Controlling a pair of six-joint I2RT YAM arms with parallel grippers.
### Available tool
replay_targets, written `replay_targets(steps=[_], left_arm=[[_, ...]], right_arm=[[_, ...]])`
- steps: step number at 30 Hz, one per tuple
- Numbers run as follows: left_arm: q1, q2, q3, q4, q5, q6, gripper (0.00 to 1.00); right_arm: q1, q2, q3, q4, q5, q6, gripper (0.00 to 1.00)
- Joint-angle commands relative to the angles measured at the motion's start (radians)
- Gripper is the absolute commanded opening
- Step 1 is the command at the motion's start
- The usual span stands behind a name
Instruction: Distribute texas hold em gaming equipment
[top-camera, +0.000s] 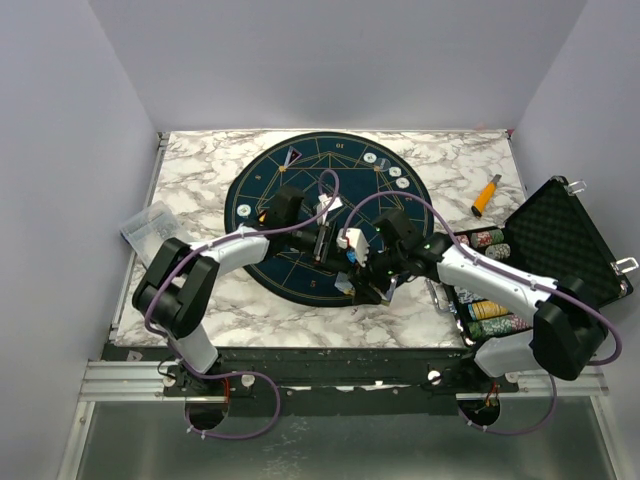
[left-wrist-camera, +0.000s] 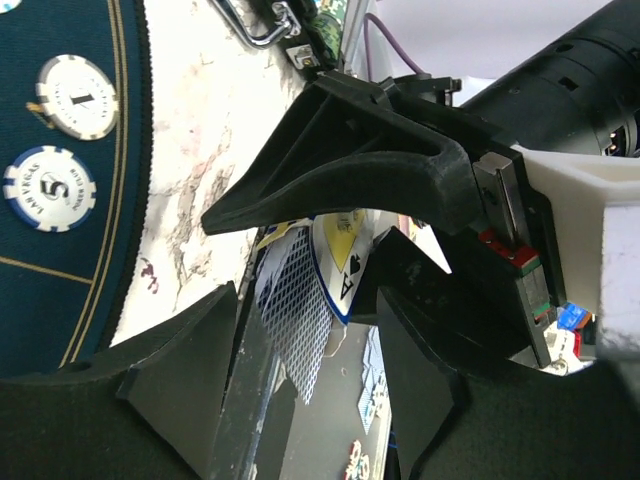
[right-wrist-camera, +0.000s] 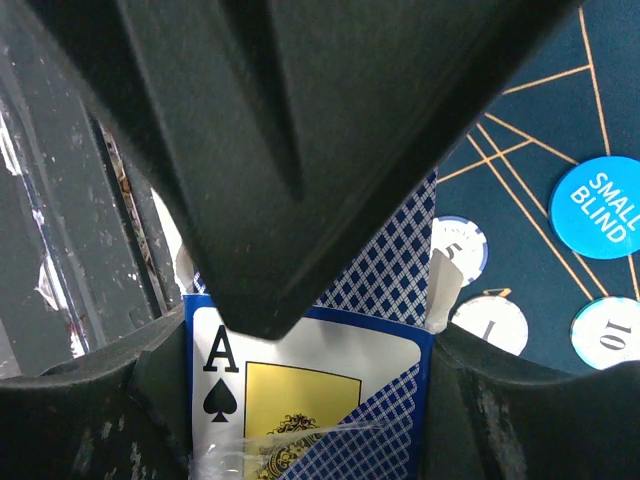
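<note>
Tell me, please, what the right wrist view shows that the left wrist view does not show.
Only the right wrist view shows the blue SMALL BLIND disc and the chip marked 10. Only the left wrist view shows a broad stretch of the marble table and a metal clasp. Both show the card pack with its ace of spades print and blue lattice pattern, the dark blue mat with gold lines, and a chip marked 5 and a chip marked 1.
</note>
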Motion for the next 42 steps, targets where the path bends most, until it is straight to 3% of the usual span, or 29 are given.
replay_targets(steps=[1,7,25,30,34,36,42], left_arm=[[-0.025,0.042,-0.012,0.085,0.056,-0.056,0.59],[-0.009,0.084,-0.029,0.091,0.075,-0.068,0.45],[0.072,-0.040,-0.090,0.091,0.084,-0.036,0.23],[0.085,-0.084,-0.107,0.091,0.090,-0.025,0.23],[0.092,-0.105,-0.113,0.089,0.081,-0.020,0.37],[0.092,-0.105,-0.113,0.088,0.075,-0.022,0.38],[0.091,-0.105,-0.117,0.079,0.059,-0.013,0.24]], right_arm=[[-0.003,-0.002,0.041,-0.006,-0.012,0.012,0.01],[-0.002,-0.050,0.043,-0.007,0.004,0.017,0.01],[-0.004,-0.079,0.004,0.002,0.034,0.028,0.01],[-0.003,-0.082,-0.015,0.014,0.057,0.034,0.01],[-0.004,-0.090,-0.020,0.018,0.045,0.031,0.01],[-0.004,-0.089,-0.017,0.014,0.032,0.022,0.01],[-0.005,-0.099,-0.008,0.000,0.025,0.021,0.01]])
